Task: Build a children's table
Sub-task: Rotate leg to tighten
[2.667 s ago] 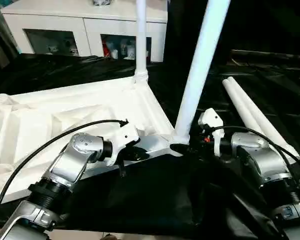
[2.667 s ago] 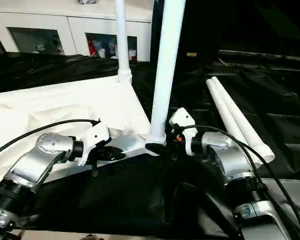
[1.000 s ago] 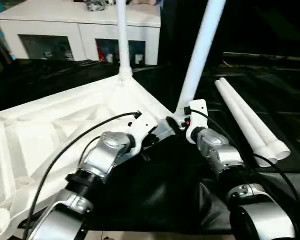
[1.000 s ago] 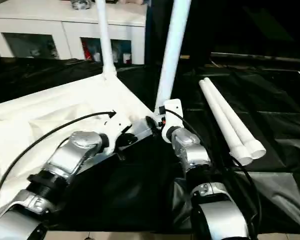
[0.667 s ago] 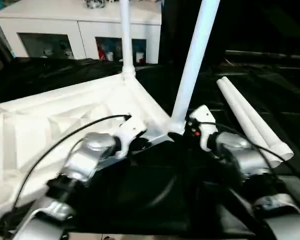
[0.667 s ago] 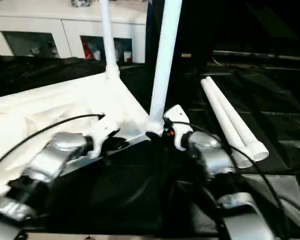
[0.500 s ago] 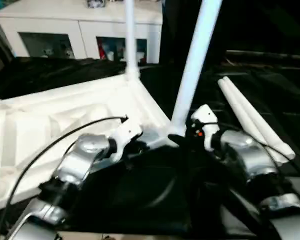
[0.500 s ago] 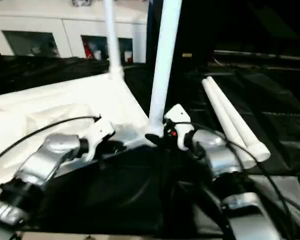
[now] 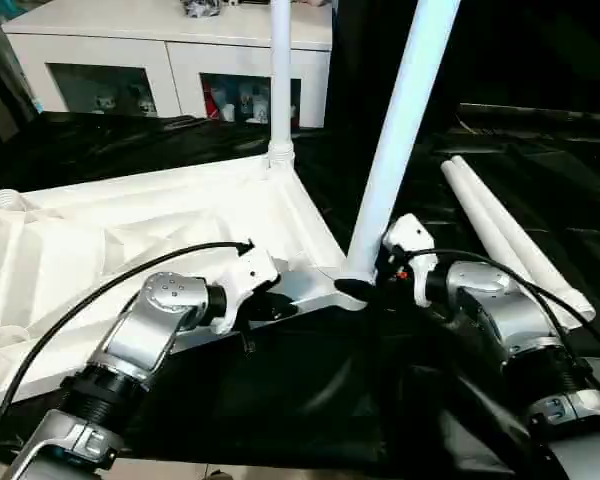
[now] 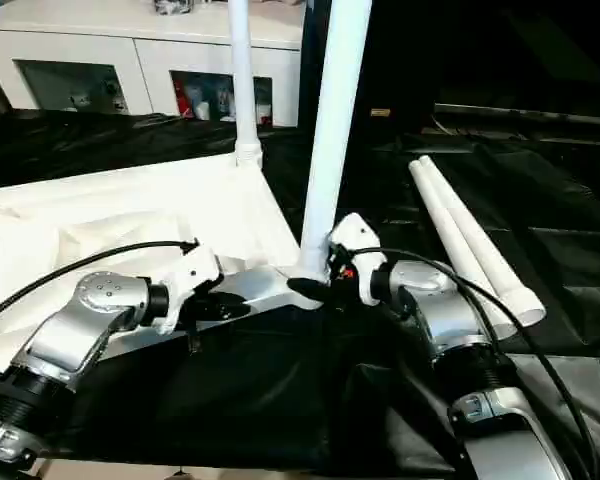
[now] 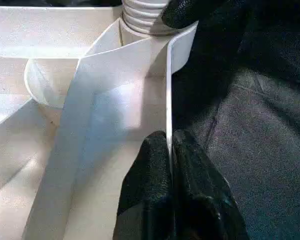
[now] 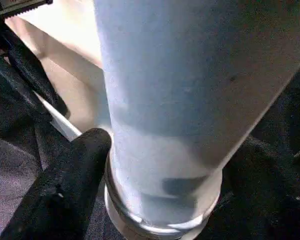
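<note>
The tabletop [image 9: 130,235] lies upside down at the left. My left gripper [image 11: 169,165] is pinched shut on its near rim. The near leg [image 9: 395,150] stands upright in the near right socket, and my right gripper [image 10: 315,288] embraces its base.

Prob. home/demo rm: white glass-door cabinet [image 9: 170,70] w/ knick-knacks, black floor sheet [image 9: 280,400].

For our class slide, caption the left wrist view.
Left gripper pinching the tabletop rim beside the leg socket.
</note>
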Controlling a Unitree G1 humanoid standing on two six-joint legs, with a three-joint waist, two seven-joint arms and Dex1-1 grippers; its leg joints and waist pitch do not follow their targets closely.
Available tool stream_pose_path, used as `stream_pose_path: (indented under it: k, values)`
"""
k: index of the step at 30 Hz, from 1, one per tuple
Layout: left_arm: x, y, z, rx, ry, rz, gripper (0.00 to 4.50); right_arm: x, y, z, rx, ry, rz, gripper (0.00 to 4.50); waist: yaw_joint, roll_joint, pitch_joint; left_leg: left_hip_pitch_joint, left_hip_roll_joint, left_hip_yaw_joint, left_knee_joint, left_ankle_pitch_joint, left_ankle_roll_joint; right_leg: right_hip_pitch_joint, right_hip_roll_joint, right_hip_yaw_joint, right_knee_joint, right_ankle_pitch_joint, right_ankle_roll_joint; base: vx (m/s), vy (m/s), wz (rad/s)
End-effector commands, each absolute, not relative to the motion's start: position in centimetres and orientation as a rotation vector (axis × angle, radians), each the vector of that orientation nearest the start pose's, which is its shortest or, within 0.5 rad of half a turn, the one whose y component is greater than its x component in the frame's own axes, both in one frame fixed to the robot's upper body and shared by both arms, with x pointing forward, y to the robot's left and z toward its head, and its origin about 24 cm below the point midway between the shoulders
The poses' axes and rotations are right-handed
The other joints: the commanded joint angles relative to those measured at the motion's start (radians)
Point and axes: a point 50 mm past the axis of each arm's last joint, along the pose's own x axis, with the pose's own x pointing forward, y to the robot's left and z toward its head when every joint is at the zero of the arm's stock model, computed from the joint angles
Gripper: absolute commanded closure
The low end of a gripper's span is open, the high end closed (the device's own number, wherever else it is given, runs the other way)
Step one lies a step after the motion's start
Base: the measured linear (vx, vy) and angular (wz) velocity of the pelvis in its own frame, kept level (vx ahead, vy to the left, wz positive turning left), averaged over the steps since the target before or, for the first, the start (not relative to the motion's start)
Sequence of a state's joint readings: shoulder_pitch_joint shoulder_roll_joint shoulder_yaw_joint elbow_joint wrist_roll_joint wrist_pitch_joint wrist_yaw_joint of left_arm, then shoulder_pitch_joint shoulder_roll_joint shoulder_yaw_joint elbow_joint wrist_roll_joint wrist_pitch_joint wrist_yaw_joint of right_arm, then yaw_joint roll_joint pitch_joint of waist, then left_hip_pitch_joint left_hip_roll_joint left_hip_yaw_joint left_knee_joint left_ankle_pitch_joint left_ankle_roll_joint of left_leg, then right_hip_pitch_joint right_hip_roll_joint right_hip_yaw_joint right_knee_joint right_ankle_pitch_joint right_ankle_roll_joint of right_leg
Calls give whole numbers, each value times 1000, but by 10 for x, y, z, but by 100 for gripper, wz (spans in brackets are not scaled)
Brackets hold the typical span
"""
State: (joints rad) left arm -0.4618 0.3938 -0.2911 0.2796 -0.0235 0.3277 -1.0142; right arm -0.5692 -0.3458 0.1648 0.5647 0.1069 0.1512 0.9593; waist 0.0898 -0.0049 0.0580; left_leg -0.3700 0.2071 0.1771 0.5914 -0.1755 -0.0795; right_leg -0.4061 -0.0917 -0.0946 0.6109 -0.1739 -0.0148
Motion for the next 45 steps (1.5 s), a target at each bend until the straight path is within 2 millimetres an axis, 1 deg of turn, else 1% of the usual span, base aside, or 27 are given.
stream_pose_path:
  k: [1, 5, 9, 11, 12, 13, 14, 16, 17, 19, 20, 22, 25, 26, 27, 28, 29, 31, 32, 34, 36, 37, 38, 39, 40, 43, 45]
  values:
    - [299, 116, 73, 345, 325, -1235, 450, 329, -147, 58, -215, 339, 1018, 112, -3, -10, -71, 10, 23, -1, -65, -183, 41, 53, -53, 52, -71, -240, -194, 0, 0, 0]
    - [299, 116, 72, 340, 331, -1232, 450, 328, -144, 54, -190, 355, 1015, 147, -4, -11, -71, 10, 22, -1, -66, -187, 40, 54, -52, 52, -72, -252, -190, 0, 0, 0]
    - [302, 116, 70, 339, 350, -1191, 450, 331, -145, 43, -145, 388, 908, 170, -6, -8, -71, 10, 23, -2, -67, -192, 32, 52, -53, 52, -73, -261, -188, 0, 0, 0]
    - [308, 115, 65, 347, 372, -1115, 450, 335, -144, 35, -111, 412, 800, 173, -10, -7, -68, 11, 22, -2, -70, -207, 20, 51, -53, 52, -77, -288, -181, 0, 0, 0]
    - [316, 114, 62, 350, 383, -1023, 450, 337, -141, 28, -80, 428, 712, 174, -12, -7, -68, 10, 21, -3, -69, -211, 16, 52, -52, 51, -77, -294, -178, 0, 0, 0]
    - [323, 112, 60, 344, 387, -946, 450, 340, -137, 24, -47, 439, 638, 175, -15, -5, -64, 18, 21, -3, -71, -239, 0, 45, -52, 51, -84, -339, -171, 0, 0, 0]
    - [330, 108, 59, 319, 399, -859, 450, 343, -132, 19, -4, 455, 526, 175, -19, -7, -64, 19, 18, -4, -71, -262, -12, 45, -53, 50, -89, -382, -159, 0, 0, 0]
    - [334, 105, 58, 307, 407, -822, 450, 345, -129, 18, 12, 463, 470, 175, -20, -7, -66, 21, 17, -5, -71, -269, -20, 44, -56, 49, -93, -405, -149, 0, 0, 0]
    - [341, 98, 59, 293, 408, -749, 450, 348, -119, 15, 42, 480, 368, 175, -22, -3, -66, 20, 17, -6, -72, -275, -18, 44, -55, 49, -95, -404, -142, 0, 0, 0]
    - [347, 89, 61, 284, 398, -698, 450, 351, -104, 15, 45, 473, 325, 175, -22, 0, -66, 27, 14, -6, -69, -298, -21, 37, -54, 47, -100, -433, -134, 0, 0, 0]
    - [348, 87, 61, 281, 394, -691, 450, 351, -100, 16, 41, 464, 330, 175, -24, -2, -66, 25, 13, -5, -70, -298, -21, 38, -54, 47, -101, -434, -131, 0, 0, 0]
    - [350, 83, 62, 292, 381, -685, 450, 351, -88, 18, 48, 442, 372, 106, -18, -5, -67, 22, 15, -6, -70, -297, -9, 40, -56, 46, -101, -419, -118, 0, 0, 0]
    - [350, 79, 63, 310, 363, -711, 450, 352, -81, 22, 71, 415, 388, 103, -19, -4, -69, 12, 15, -8, -73, -281, 2, 45, -55, 47, -95, -388, -117, 0, 0, 0]
    - [349, 78, 63, 313, 355, -730, 450, 355, -80, 26, 92, 400, 386, 77, -25, -5, -68, 8, 14, -10, -75, -283, 1, 49, -54, 44, -95, -390, -114, 0, 0, 0]
    - [348, 78, 63, 313, 357, -734, 450, 356, -80, 28, 98, 391, 390, 77, -28, -4, -71, 4, 14, -12, -75, -277, 0, 53, -55, 44, -92, -382, -115, 0, 0, 0]
    - [347, 79, 62, 315, 357, -744, 450, 356, -80, 30, 90, 379, 400, 65, -35, -4, -72, 2, 14, -12, -75, -269, 3, 54, -54, 43, -90, -363, -123, 0, 0, 0]
    - [345, 79, 62, 319, 347, -768, 450, 357, -81, 32, 80, 364, 422, 56, -35, -4, -72, 8, 16, -9, -72, -265, 8, 48, -55, 46, -92, -348, -135, 0, 0, 0]
    - [344, 79, 62, 321, 340, -793, 450, 358, -82, 35, 66, 348, 444, 56, -36, -4, -72, 6, 16, -8, -71, -254, 18, 51, -54, 47, -87, -319, -154, 0, 0, 0]
    - [340, 83, 61, 311, 346, -842, 450, 360, -90, 41, -5, 309, 488, 56, -34, -5, -72, 7, 17, -6, -71, -244, 23, 51, -55, 47, -86, -300, -164, 0, 0, 0]
    - [336, 88, 61, 308, 350, -881, 450, 360, -98, 45, -81, 282, 523, 56, -31, -3, -75, 2, 18, -6, -68, -211, 29, 56, -56, 47, -79, -258, -178, 0, 0, 0]
    - [333, 93, 61, 317, 341, -912, 450, 360, -107, 48, -118, 271, 567, 56, -30, -6, -76, 3, 18, -4, -65, -193, 40, 57, -55, 49, -75, -231, -187, 0, 0, 0]
    - [332, 97, 61, 316, 346, -920, 450, 359, -113, 50, -138, 268, 593, 56, -28, -5, -76, 5, 18, -1, -64, -177, 47, 55, -54, 50, -74, -212, -195, 0, 0, 0]
    - [329, 104, 62, 320, 341, -946, 450, 357, -123, 54, -182, 266, 648, 56, -25, -5, -76, 4, 19, -2, -65, -170, 53, 58, -53, 50, -71, -195, -198, 0, 0, 0]
    - [329, 104, 62, 320, 341, -946, 450, 357, -123, 54, -182, 266, 648, 56, -24, -5, -75, 3, 18, -2, -65, -169, 56, 58, -53, 50, -71, -191, -198, 0, 0, 0]
    - [327, 110, 63, 321, 340, -969, 450, 354, -130, 55, -225, 269, 687, 56, -23, -5, -75, 4, 19, -2, -65, -165, 57, 58, -52, 50, -68, -179, -203, 0, 0, 0]
    - [324, 114, 65, 324, 324, -1013, 450, 351, -137, 56, -271, 275, 728, 56, -24, -5, -73, 6, 20, -1, -65, -180, 57, 57, -52, 50, -69, -187, -211, 0, 0, 0]
    - [315, 117, 70, 307, 302, -1115, 450, 343, -142, 58, -276, 285, 843, 56, -22, -5, -73, 8, 22, -2, -66, -192, 54, 58, -54, 51, -71, -208, -207, 0, 0, 0]
